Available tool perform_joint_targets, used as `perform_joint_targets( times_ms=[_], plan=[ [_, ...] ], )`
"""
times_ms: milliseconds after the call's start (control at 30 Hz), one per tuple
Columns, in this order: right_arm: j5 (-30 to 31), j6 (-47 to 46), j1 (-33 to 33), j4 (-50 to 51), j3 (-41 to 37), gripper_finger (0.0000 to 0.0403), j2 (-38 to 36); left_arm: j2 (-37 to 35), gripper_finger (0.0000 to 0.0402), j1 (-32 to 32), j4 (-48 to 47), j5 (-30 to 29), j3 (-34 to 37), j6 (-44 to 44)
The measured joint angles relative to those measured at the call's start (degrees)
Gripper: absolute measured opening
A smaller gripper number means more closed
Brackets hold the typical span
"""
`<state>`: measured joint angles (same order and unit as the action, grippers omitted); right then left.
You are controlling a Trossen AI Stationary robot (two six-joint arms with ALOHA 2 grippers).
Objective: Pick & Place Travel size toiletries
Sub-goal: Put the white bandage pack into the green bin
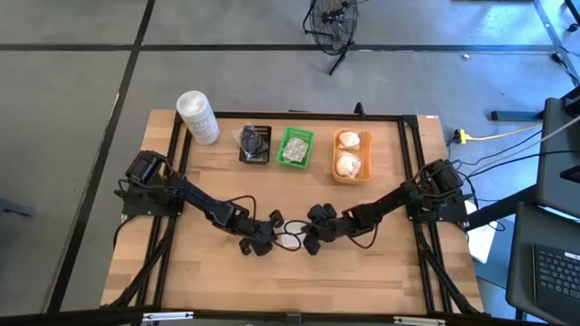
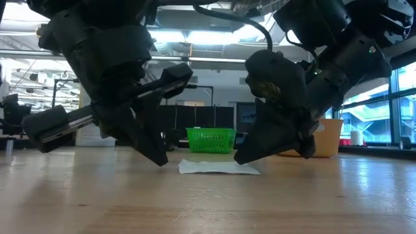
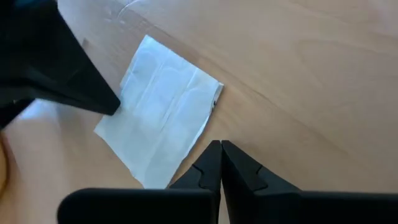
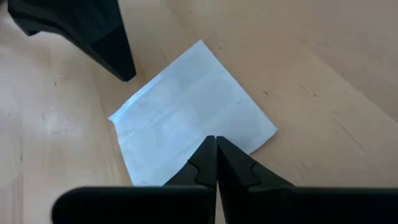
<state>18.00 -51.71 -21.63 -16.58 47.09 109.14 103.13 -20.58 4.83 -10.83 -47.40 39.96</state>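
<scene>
A flat white square sachet (image 1: 288,238) lies flat on the wooden table near its middle, between both grippers; it also shows in the low view (image 2: 218,167). My left gripper (image 3: 217,148) is shut and points down at the table just beside one edge of the sachet (image 3: 163,118), with no contact that I can see. My right gripper (image 4: 215,142) is shut, with its tips over the sachet (image 4: 186,112). In the low view, the left gripper (image 2: 160,160) stands left of the sachet and the right gripper (image 2: 240,159) is at its right end. My right gripper has its shut fingertips (image 2: 242,158) down on the top face of the sachet near one edge (image 4: 205,127), slanting in from above and from the table's right. The sachet stays flat on the table. Whether the tips truly touch it or hover just over it, I cannot tell.
Along the far edge stand a tall white tub (image 1: 198,116), a black tray (image 1: 256,143) with dark items, a green tray (image 1: 295,147) with a silvery pack, and an orange tray (image 1: 352,154) with two white bundles. Bare wood lies around the sachet.
</scene>
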Motion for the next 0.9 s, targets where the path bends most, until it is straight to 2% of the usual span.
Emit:
perform_joint_targets(
  times_ms=[167, 567, 767, 900],
  plan=[
    [0.2, -0.4, 0.0, -0.2, 0.0, 0.0006, 0.1, 1.0, 0.0018, 0.0, 0.9, -1.6, -0.2, 7.4],
    [0.4, -0.3, 0.0, -0.5, 0.1, 0.0006, 0.1, 3.0, 0.0104, -0.1, 3.2, -8.2, -0.4, 13.6],
    [0.6, -0.3, 0.0, -0.5, 0.1, 0.0015, 0.1, 3.1, 0.0116, 0.0, 3.4, -9.7, -0.3, 20.2],
    [0.6, -0.3, 0.0, -0.5, 0.1, 0.0006, 0.1, 3.1, 0.0114, 0.0, 3.7, -9.2, -0.3, 22.7]
  ],
)
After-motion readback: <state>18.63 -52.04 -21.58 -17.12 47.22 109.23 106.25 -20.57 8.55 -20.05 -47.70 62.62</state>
